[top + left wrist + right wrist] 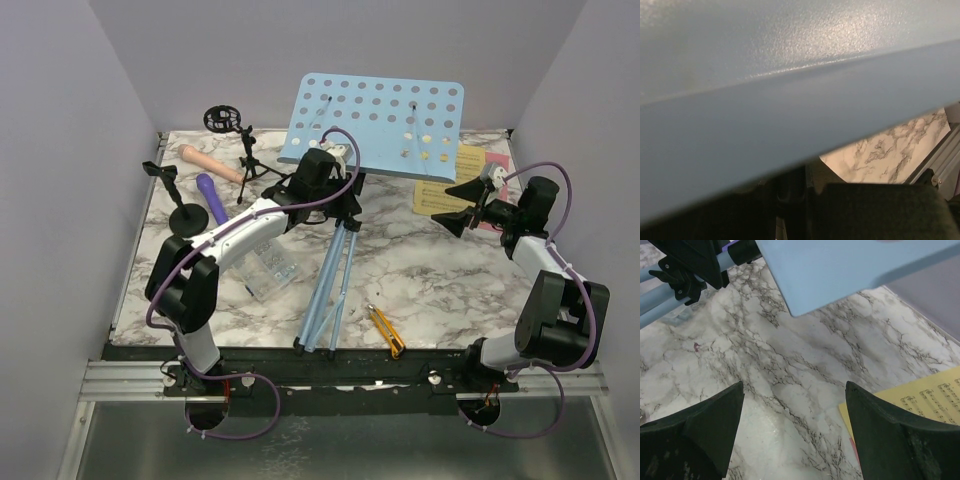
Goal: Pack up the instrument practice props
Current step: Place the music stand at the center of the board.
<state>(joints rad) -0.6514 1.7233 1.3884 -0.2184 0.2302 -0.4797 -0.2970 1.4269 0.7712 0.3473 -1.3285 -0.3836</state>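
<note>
Marble table (pixel 420 285): parts box (pixel 268 268), utility knife (pixel 385 331) flank tripod legs (pixel 328 290).

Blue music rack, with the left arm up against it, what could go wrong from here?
The music rack looks top-heavy on its gathered tripod legs; moved by the left gripper, it might tip or swing. The legs run between the clear box and the utility knife, which could get swept aside. The right gripper, jaws open, sits near the panel's corner and may collide.
</note>
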